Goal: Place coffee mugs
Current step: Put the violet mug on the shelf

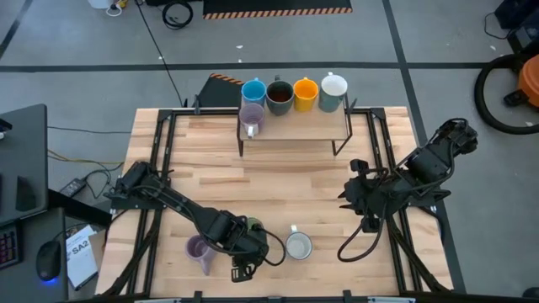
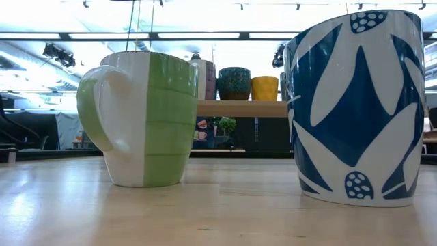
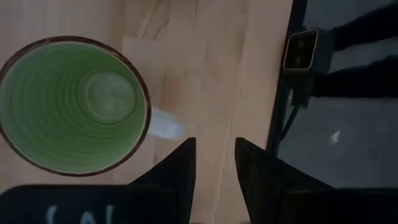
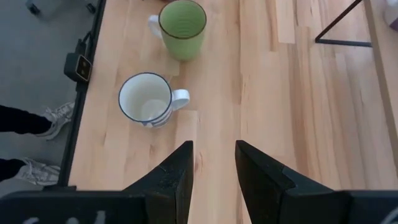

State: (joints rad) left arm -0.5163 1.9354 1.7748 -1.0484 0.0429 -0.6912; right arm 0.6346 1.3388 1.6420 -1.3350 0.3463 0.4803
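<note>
A green and white mug [image 3: 74,102] stands upright on the table near its front edge, its handle [image 3: 166,124] turned toward my left gripper [image 3: 214,165]. That gripper hangs open just beside the handle, over bare wood, touching nothing. In the high view my left gripper [image 1: 242,268] and its arm cover most of this mug. A white mug with blue leaf pattern [image 1: 298,246] stands to its right and a lilac mug [image 1: 199,251] to its left. My right gripper [image 1: 358,198] waits open above the table's right side.
A small wooden shelf [image 1: 295,126] at the far middle carries blue [image 1: 253,91], dark brown [image 1: 280,94], orange [image 1: 305,91] and white [image 1: 334,86] mugs, with a lilac mug [image 1: 251,118] at its left end. A small camera box [image 3: 301,50] sits on the table's black front rail.
</note>
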